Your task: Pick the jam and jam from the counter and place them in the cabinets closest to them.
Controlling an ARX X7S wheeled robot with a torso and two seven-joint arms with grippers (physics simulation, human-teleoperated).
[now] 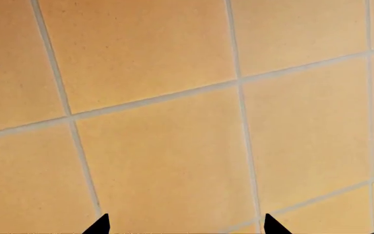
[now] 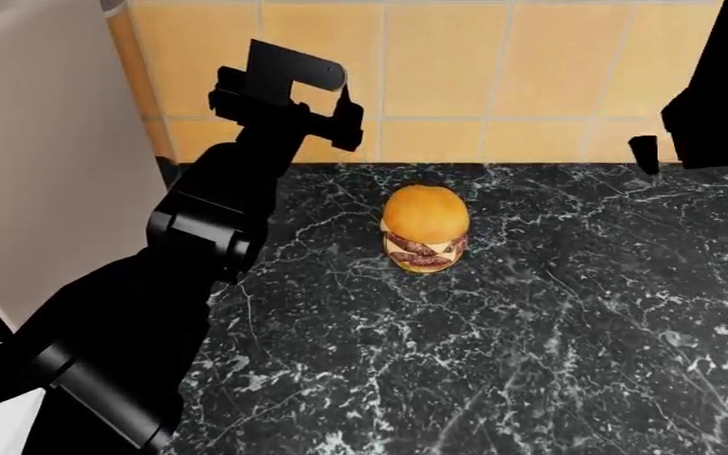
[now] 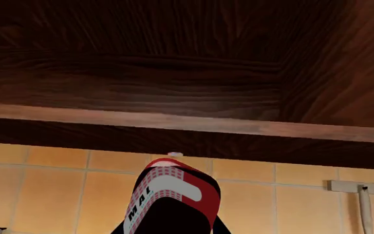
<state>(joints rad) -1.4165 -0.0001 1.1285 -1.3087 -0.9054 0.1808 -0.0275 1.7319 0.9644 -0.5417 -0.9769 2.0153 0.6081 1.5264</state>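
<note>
one jam jar (image 3: pixel 169 195), seemingly clamped in the right gripper (image 3: pixel 167 222), below a wooden cabinet (image 3: pixel 174 73); left gripper (image 1: pixel 183 225) spread, holding nothing.

Matte black left arm (image 2: pixel 200 237), blocky segments, pointed black fingertips (image 1: pixel 99 225).

Layout at this moment. A burger (image 2: pixel 425 228) stood on the counter (image 2: pixel 567 341), near its rear edge, in front of the tiled wall (image 2: pixel 516 85). A tall panel (image 2: pixel 35 142) rose at the counter's left end. The left arm (image 2: pixel 200 246) reached over the counter left of the burger; its gripper (image 2: pixel 291 93) was raised before the wall. In the right wrist view, a jar (image 3: pixel 171 195) sat below a wooden cabinet (image 3: pixel 187 63), wall tiles behind it
</note>
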